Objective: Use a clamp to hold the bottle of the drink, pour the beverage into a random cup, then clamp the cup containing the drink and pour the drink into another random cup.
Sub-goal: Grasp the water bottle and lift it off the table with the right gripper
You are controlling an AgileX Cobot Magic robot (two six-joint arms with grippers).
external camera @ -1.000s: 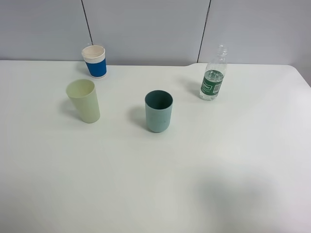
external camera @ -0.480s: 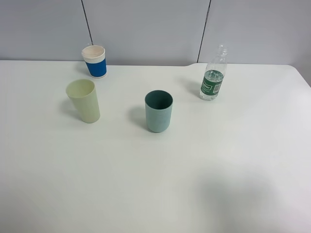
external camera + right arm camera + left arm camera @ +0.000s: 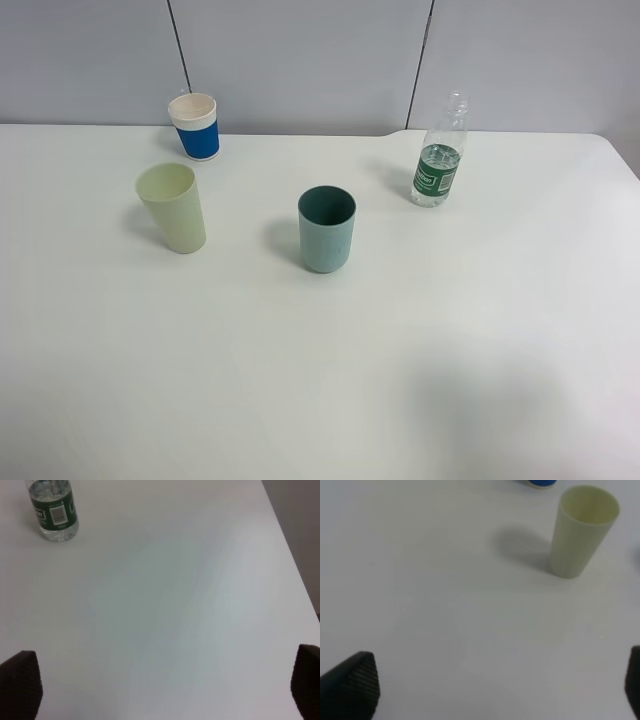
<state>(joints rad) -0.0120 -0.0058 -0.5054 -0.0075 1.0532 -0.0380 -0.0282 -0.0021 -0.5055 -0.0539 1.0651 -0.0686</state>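
Observation:
A clear bottle (image 3: 439, 153) with a green label stands uncapped at the back right of the white table (image 3: 330, 380); it also shows in the right wrist view (image 3: 53, 510). A teal cup (image 3: 326, 229) stands in the middle. A pale green cup (image 3: 173, 207) stands at the left and shows in the left wrist view (image 3: 582, 530). A blue and white paper cup (image 3: 195, 126) stands at the back left. My left gripper (image 3: 490, 690) is open, well short of the pale green cup. My right gripper (image 3: 160, 690) is open, far from the bottle. Neither gripper shows in the exterior view.
A grey panelled wall (image 3: 320, 60) runs behind the table. The table's right edge (image 3: 292, 560) shows in the right wrist view. Only the base of the blue cup (image 3: 541, 483) shows in the left wrist view.

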